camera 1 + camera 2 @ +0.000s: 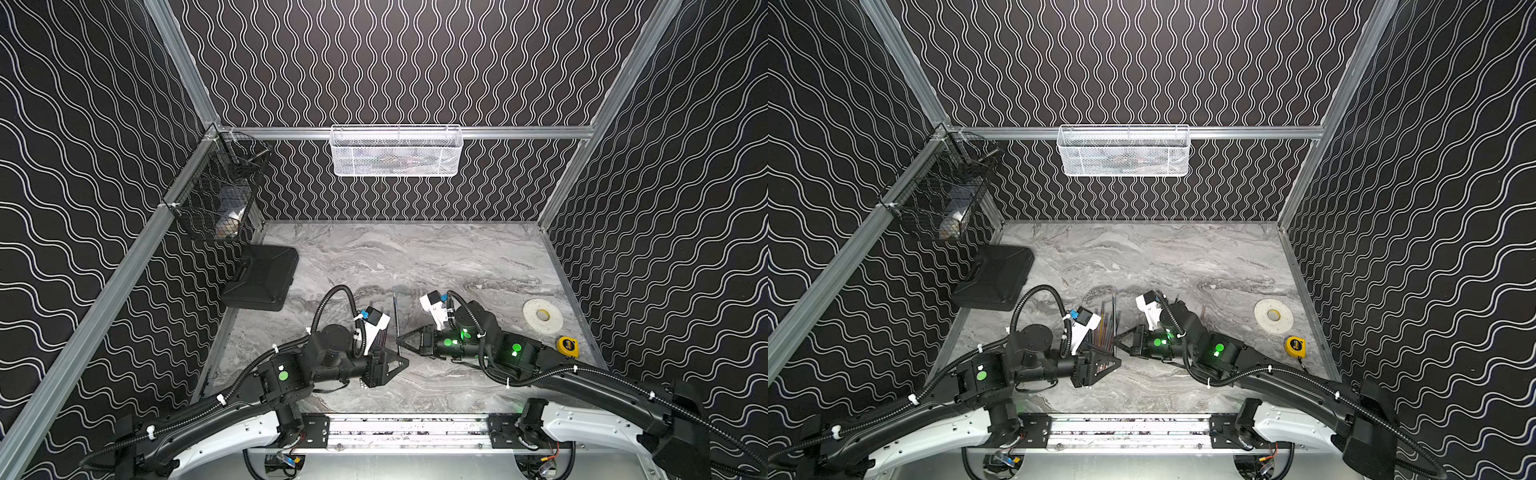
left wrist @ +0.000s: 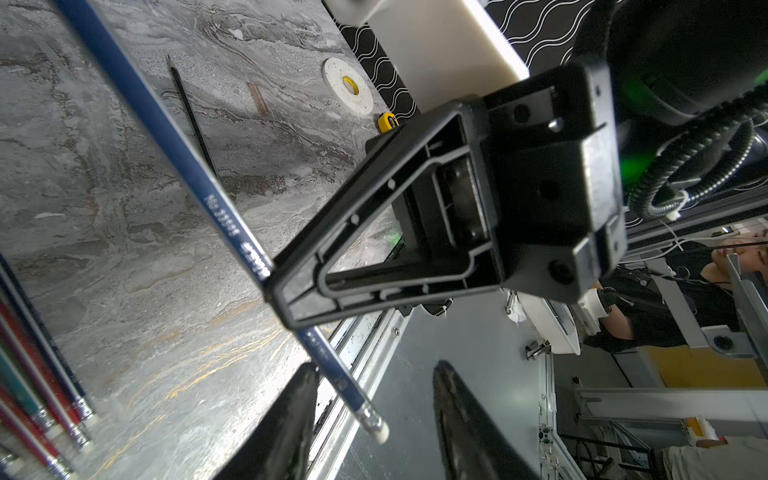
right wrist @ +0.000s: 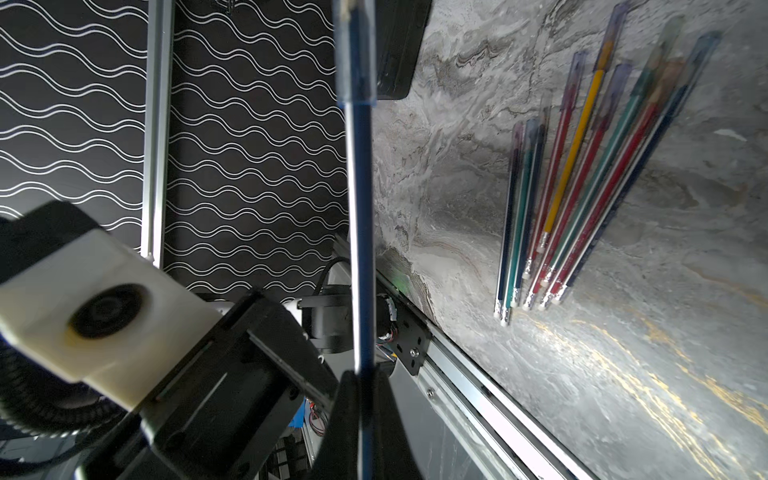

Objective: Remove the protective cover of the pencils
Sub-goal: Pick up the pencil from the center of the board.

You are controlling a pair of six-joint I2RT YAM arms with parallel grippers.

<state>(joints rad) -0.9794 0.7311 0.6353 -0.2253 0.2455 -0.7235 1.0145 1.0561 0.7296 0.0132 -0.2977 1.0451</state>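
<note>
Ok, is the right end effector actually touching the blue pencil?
Touching. The left wrist view shows the right end effector clamped on the blue pencil; the right wrist view shows the shaft running from between its jaws.

Both top views are evenly lit, the walls [image 1: 83, 166] bowing toward the edges; the worktop [image 1: 415, 257] carries soft shadows beneath the arms [image 1: 291, 374] at 6 o'clock. In the right wrist view the pencils [image 3: 582, 187] lying flat are blur-smeared, and the blue pencil [image 3: 360, 208] near the lens is soft.

Left pincer [image 2: 376, 368] parted, right pincer [image 3: 360, 376] clamped
</note>
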